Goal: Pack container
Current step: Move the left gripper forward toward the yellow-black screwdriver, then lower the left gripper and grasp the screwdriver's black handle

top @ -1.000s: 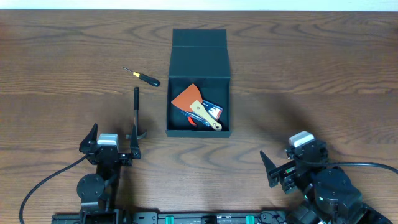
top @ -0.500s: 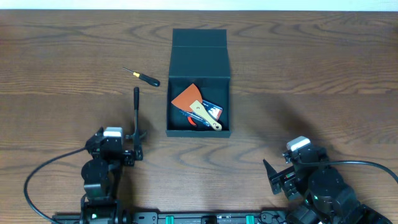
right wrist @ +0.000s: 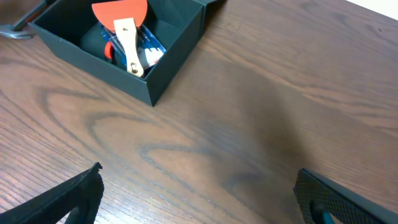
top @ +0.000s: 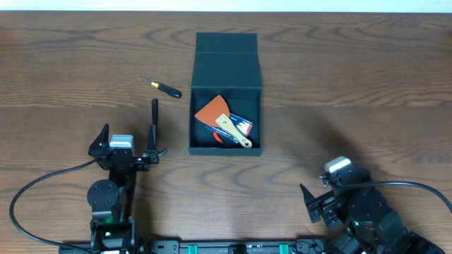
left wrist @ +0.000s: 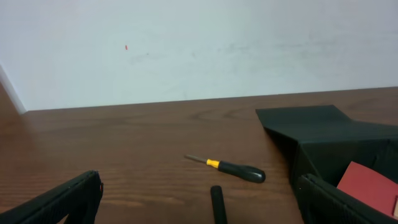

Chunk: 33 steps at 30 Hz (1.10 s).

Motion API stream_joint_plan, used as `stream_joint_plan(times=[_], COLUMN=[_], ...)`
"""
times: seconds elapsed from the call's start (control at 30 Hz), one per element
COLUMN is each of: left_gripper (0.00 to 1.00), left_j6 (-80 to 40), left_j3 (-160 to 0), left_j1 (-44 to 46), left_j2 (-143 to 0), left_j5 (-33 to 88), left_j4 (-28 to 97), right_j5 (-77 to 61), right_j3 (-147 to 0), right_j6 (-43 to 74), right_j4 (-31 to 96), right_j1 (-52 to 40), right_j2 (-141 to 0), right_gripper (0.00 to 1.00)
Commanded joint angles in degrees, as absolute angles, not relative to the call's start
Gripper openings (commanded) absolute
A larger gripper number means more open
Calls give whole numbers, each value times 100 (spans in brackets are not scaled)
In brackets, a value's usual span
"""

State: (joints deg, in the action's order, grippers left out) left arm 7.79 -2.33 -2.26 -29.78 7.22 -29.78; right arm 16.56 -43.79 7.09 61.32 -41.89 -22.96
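Your left tool (top: 129, 144) hovers high at the near edge of the worktop (top: 367, 77), fingers spread wide and empty. The container (top: 226, 106) sits ahead of it and off to its right, lid flap thrown open at the far end. A scraper (top: 220, 116) with an orange blade lies inside, on top of other small items. A hammer (top: 155, 120) lies between the left tool and the container, its head just beside the tool's right finger. A screwdriver (top: 161, 87) lies farther out. Your right tool (right wrist: 199, 199) is also spread open and holds nothing, well apart from the container, which lies ahead to its left.
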Motion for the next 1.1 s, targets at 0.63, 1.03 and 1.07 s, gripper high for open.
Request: stream_joint_plan(times=[0.63, 1.03, 1.07], left_gripper=[98, 99, 99], left_j6=[-292, -296, -298], left_j3=[-3883, -6530, -6643], left_j1=[-196, -196, -196], left_j2=[-5885, -7695, -7826], left_j5=[593, 749, 749], left_j4=[-1765, 1890, 1997], right_j5=[1734, 1734, 1734], right_j3=[-4381, -4381, -4381], right_j6=[788, 788, 790], right_j4=[6134, 6134, 6134], right_j1=[-4156, -4156, -4156], right_j2=[-2279, -2279, -2279], right_gripper=[99, 99, 99])
